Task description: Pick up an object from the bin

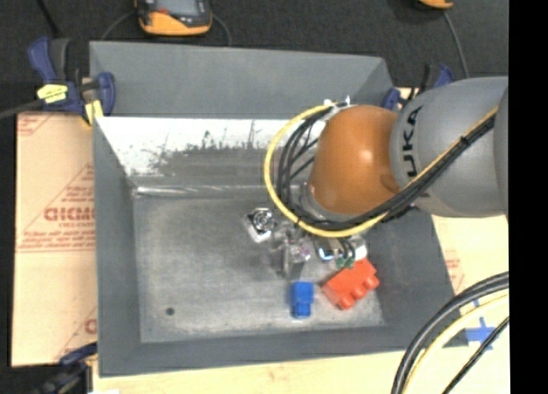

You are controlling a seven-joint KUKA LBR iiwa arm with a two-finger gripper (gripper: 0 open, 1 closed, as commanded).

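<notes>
Whether the fingers [282,257] stand apart or pressed together cannot be told: they show as pale grey, half-blurred metal prongs under the wrist, and nothing can be made out between them. The gripper [288,260] is low over the middle of the bin [116,238], close to its floor.

Just to the upper left of the gripper lies a small silvery lump [258,223], shiny and knobbly, with bright glints on its facets; it is the nearest thing and looks to be just beside the prongs, though contact cannot be judged. Below the gripper, towards the front wall, lies a small blue block [301,299], smooth plastic, roughly rectangular, apart from the prongs. To its right lies a larger red block [349,284], matte plastic with a stepped, notched upper edge, lying askew. Between the red block and the wrist there is a small green and white piece [342,255], partly hidden by the arm; its shape is unclear.

The bin is dull grey sheet metal with sloping walls. Its back wall is scuffed with pale scratches and dark flecks, and its floor looks grainy and worn.

A smooth, rounded orange cover [355,161] sits on the wrist, with yellow and black cables [276,146] looped around it. Behind it is the glossy grey arm [454,144].
</notes>
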